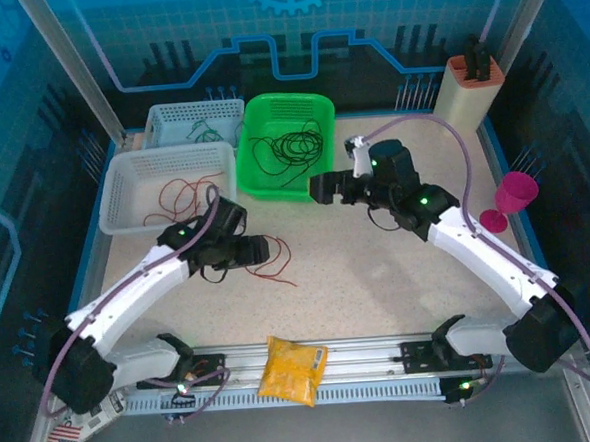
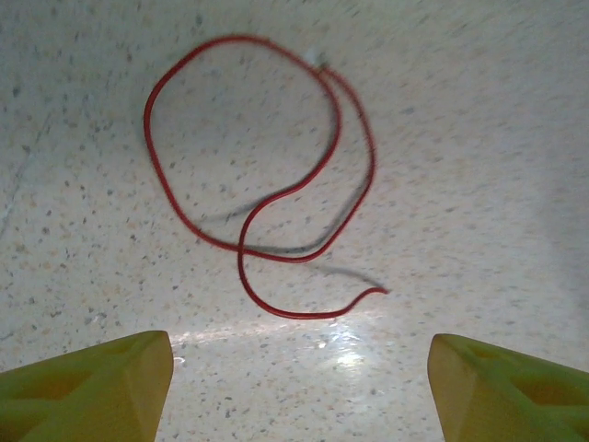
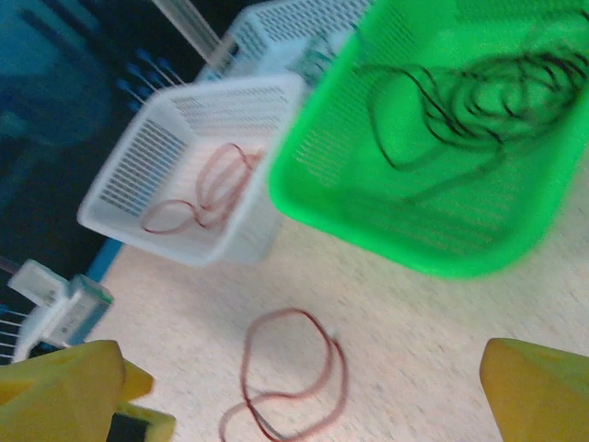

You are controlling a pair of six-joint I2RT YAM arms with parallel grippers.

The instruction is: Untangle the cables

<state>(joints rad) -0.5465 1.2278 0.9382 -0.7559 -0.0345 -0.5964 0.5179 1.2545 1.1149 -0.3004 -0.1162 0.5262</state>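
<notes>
Right now the L gripper (image 1: 266, 251) is hovering low over the table (image 1: 379, 276), just beside a loose red cable (image 1: 276, 278) that is lying on the bare top near the middle. On the L wrist cam this gripper (image 2: 299, 396) is showing yellow-green fingers (image 2: 92, 391) standing apart w/ nothing btwn them. The red cable (image 2: 240, 253) is lying ahead of them in one big loop, its tail curling back toward the fingers but touching neither.

The R gripper (image 1: 316, 189) is hanging near the front right corner of the green basket (image 1: 288, 100), pointing left. On the R wrist cam, a bit blurred, this gripper (image 3: 299, 396) is showing fingers (image 3: 543, 391) spread wide & holding nothing. The same red cable (image 3: 287, 312) is lying on the table in front of the baskets.

Black cables (image 1: 295, 141) are sitting coiled inside the green basket (image 3: 368, 221), showing there as dark strands (image 3: 479, 101). More red cables (image 1: 188, 192) are lying in the white basket (image 1: 123, 186) just left of it, also seen from the R wrist (image 3: 212, 184). Thin green cables (image 1: 201, 132) are sitting in the pale basket (image 1: 193, 109) behind that.

Elsewhere a yellow bag (image 1: 292, 369) is lying on the rail btwn the arm bases, a pink goblet (image 1: 514, 198) is standing at the right edge & a beige holder (image 1: 472, 90) is standing in the far right corner.
</notes>
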